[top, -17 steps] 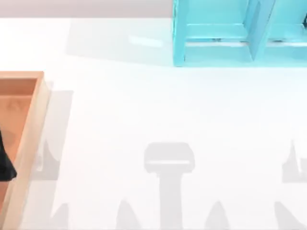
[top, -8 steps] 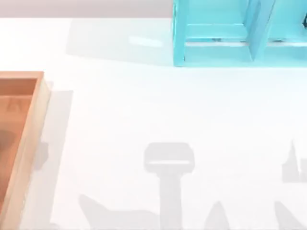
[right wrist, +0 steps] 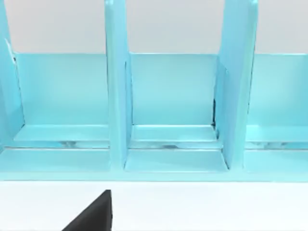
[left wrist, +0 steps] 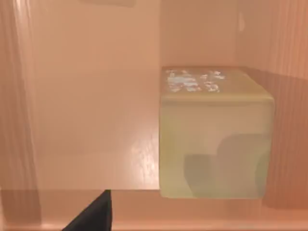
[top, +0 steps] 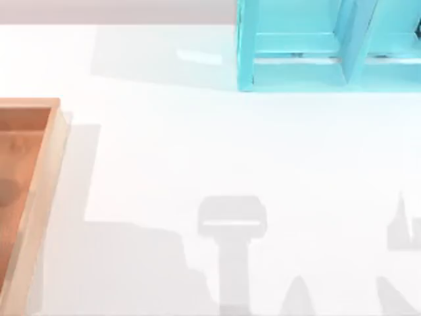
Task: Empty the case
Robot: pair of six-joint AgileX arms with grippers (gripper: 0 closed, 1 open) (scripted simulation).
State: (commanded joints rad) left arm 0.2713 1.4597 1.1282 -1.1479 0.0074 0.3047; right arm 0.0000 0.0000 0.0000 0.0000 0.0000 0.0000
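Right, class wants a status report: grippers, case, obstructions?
Left arm over the case, facing a pale cube inside. Right arm faces the turquoise shelf. Nothing blocking the cube.

Looks like a rendered sim test setup to me, not a real room: flat white bench [top: 197, 145] w/ no clutter, hard-edged shadows, turquoise shelf unit [top: 296, 46] at its far edge, wooden case [top: 39, 171] well apart from the shelf, nearer me.
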